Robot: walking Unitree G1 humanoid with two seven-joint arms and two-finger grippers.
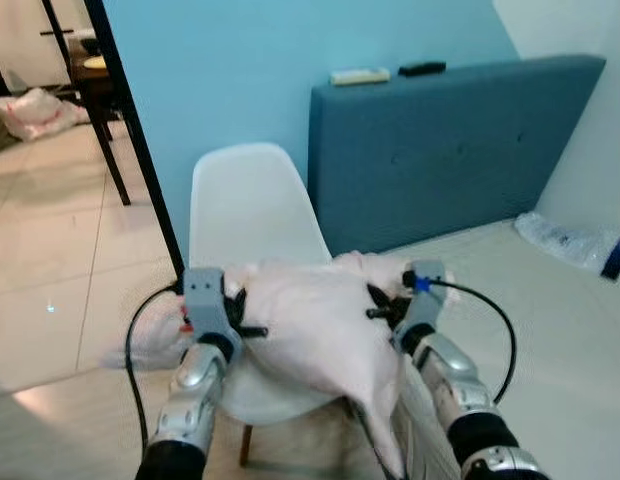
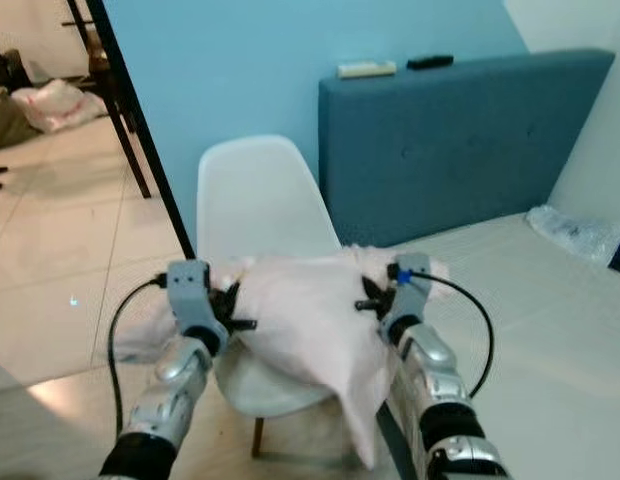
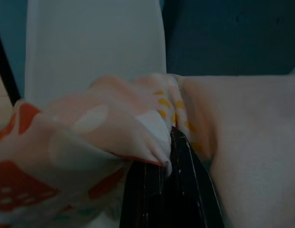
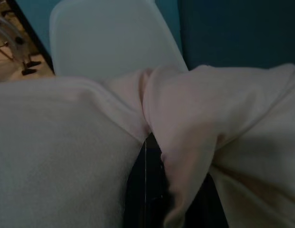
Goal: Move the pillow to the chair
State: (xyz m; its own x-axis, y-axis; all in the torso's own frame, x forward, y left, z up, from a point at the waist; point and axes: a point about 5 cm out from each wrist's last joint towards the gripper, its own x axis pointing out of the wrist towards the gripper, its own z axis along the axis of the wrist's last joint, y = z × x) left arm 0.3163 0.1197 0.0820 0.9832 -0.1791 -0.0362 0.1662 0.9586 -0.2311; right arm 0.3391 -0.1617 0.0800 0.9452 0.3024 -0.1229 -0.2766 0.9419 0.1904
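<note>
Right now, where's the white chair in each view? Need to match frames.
Left eye: white chair centre-left, behind the pillow.
Right eye: centre-left, beside the blue headboard.
Left wrist: backrest upper left.
Right wrist: backrest top centre.
Shared landmark: the pillow draped in front of the chair.

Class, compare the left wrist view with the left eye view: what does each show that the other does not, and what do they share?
Left wrist view alone: the orange patterned print on the pillow's fabric, bunched against the left gripper's black fingers.
Left eye view alone: both arms, the right gripper, the remotes on the headboard, the bed, and the tiled floor.
Shared: the pale pink pillow, the white chair, the blue headboard.
</note>
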